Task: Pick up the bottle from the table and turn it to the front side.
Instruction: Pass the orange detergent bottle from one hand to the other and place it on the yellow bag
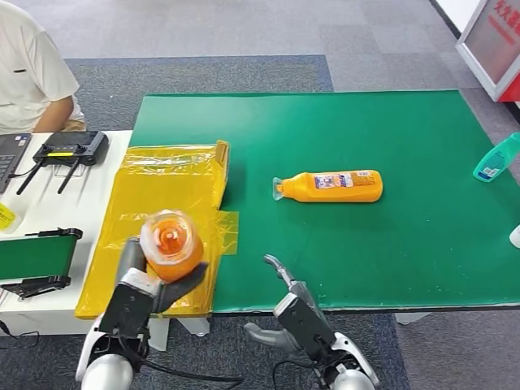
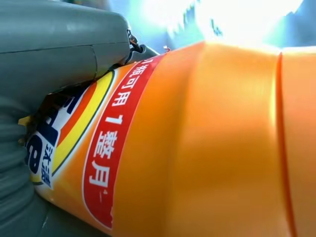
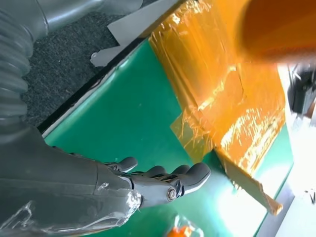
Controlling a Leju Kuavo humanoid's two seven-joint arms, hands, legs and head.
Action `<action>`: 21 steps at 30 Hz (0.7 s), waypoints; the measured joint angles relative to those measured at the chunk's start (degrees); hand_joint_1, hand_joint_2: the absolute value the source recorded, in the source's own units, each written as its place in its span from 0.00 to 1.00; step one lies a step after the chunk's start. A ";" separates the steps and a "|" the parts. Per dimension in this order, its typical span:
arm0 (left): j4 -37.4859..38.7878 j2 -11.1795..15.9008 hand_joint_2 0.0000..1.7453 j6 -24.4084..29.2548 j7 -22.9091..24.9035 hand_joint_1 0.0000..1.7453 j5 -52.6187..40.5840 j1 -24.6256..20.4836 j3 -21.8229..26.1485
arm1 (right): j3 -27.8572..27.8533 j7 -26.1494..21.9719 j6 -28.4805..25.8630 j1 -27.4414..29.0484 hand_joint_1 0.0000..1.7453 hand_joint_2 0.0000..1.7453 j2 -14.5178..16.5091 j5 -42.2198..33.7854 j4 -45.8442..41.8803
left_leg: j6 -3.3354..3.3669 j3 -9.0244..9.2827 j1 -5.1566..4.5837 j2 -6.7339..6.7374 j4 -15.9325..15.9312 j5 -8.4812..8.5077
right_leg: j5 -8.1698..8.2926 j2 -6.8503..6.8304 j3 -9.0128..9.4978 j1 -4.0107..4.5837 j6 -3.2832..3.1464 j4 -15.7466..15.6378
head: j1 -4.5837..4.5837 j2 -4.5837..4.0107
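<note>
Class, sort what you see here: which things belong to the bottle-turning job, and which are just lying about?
Part of the job:
- orange bottle held up by the left hand
- right hand, open, holding nothing
- orange bottle lying on the green mat

Lying about:
- yellow plastic sheet
- teal bottle
- black router
- person in white
</note>
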 joint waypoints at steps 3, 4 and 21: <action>-1.44 -0.50 1.00 6.29 5.24 1.00 -21.34 -1.03 2.12 | -1.42 0.90 1.01 0.89 0.00 1.00 1.13 1.17 -2.06 | -0.01 0.00 0.00 0.00 0.00 0.01 | 0.00 0.00 0.00 0.01 -0.01 0.00 | 0.01 0.00; -1.60 -0.58 1.00 7.09 6.79 1.00 -26.60 -1.64 3.01 | -1.70 1.15 1.54 0.99 0.00 1.00 1.39 1.52 -2.51 | -0.02 0.00 0.00 0.00 0.00 0.01 | 0.00 0.00 -0.01 0.01 -0.01 0.00 | 0.01 0.00; 18.21 22.98 1.00 7.09 27.17 1.00 -44.53 -22.85 -10.28 | -0.85 -1.64 4.26 -5.26 0.00 1.00 1.71 0.29 -1.18 | -0.15 -0.03 0.05 0.02 0.00 0.26 | 0.21 0.02 -0.12 0.07 -0.17 0.09 | 0.01 0.00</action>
